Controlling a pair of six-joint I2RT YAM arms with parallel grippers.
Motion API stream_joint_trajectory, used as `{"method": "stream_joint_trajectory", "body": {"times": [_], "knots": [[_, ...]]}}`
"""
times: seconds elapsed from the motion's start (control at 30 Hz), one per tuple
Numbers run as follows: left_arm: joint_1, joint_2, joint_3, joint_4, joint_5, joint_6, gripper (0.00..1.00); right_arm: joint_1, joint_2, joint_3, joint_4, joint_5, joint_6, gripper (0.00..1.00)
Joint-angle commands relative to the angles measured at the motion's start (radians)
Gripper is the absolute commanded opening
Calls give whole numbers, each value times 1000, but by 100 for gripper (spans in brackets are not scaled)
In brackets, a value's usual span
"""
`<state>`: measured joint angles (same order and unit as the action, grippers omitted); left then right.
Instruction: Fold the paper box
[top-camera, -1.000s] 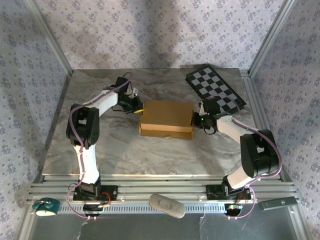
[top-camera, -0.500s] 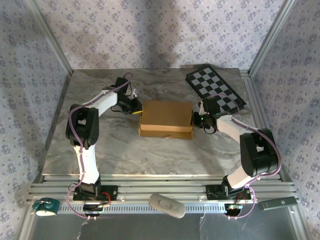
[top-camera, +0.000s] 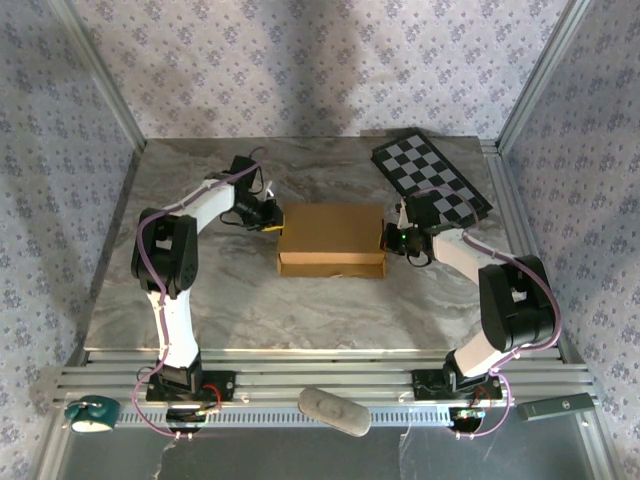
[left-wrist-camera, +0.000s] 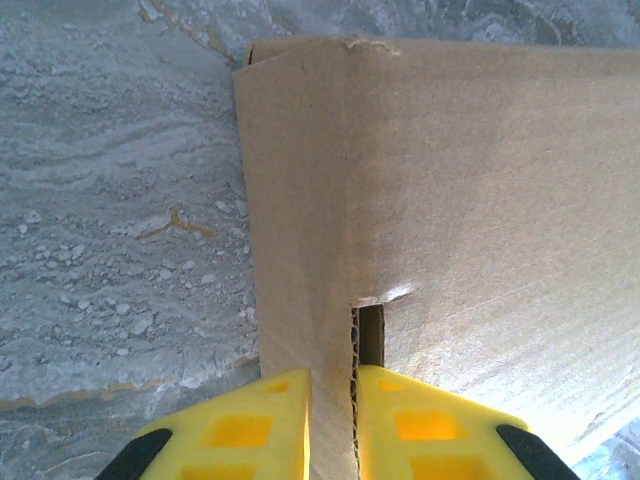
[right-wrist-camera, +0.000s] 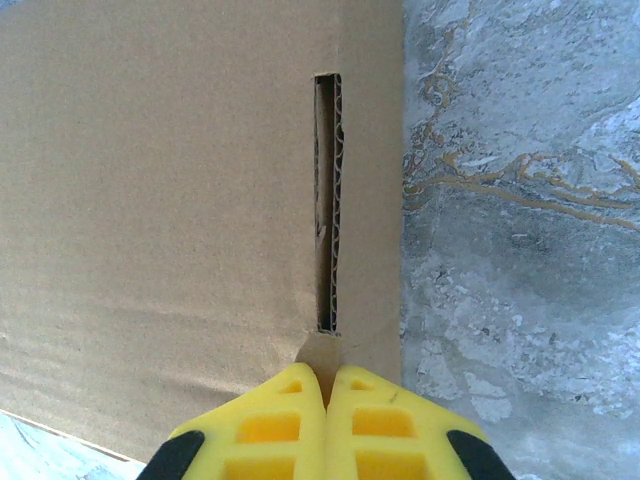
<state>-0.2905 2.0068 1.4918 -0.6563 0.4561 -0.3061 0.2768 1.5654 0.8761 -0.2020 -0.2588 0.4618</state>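
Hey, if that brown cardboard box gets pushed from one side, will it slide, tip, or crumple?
The paper box is low and wide, so it would probably slide rather than tip. Its corrugated walls look fairly stiff, though the slotted edges may flex.

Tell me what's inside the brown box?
The paper box is closed, so its inside is hidden. Through the side slot only corrugated cardboard edges show.
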Motion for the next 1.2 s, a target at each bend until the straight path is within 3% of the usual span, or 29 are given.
{"method": "stream_joint_trajectory", "body": {"times": [0.0,0.27,0.37,0.5,0.83,1.17], "knots": [[-17,28,5,-67,-40,12,16,1,54,-19,-101,40,-17,0],[-41,-5,-19,-45,-131,-36,0,1,49,-15,-96,40,-14,0],[-52,-58,-68,17,-200,-90,0,3,38,-5,-101,40,-11,1],[-65,-161,-178,152,-299,-166,0,2,12,29,-124,33,-1,8],[-73,-262,-314,364,-336,-252,0,3,-55,63,-145,-2,15,23],[-103,-355,-411,479,-424,-270,0,16,-163,8,-147,4,17,24]]}}
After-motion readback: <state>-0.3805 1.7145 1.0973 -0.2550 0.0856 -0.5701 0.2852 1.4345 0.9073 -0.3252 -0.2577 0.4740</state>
